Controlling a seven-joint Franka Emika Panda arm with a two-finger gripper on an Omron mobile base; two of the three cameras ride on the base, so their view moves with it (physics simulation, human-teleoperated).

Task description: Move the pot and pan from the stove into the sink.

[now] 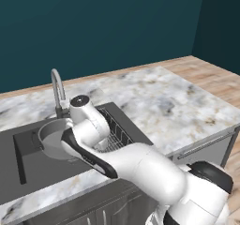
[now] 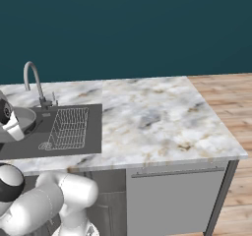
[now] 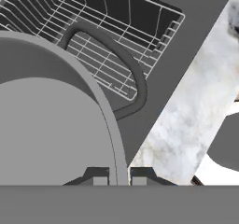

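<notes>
No text, label, brand, number or sign can be read on anything here.

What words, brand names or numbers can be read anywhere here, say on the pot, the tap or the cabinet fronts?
None: no words, numbers or signs can be read in these pictures.
The pot, held by its rim in the gripper, is plain grey metal.
The tap, the sink, the wire rack, the marble counter and the cabinet fronts are also unmarked.
</notes>
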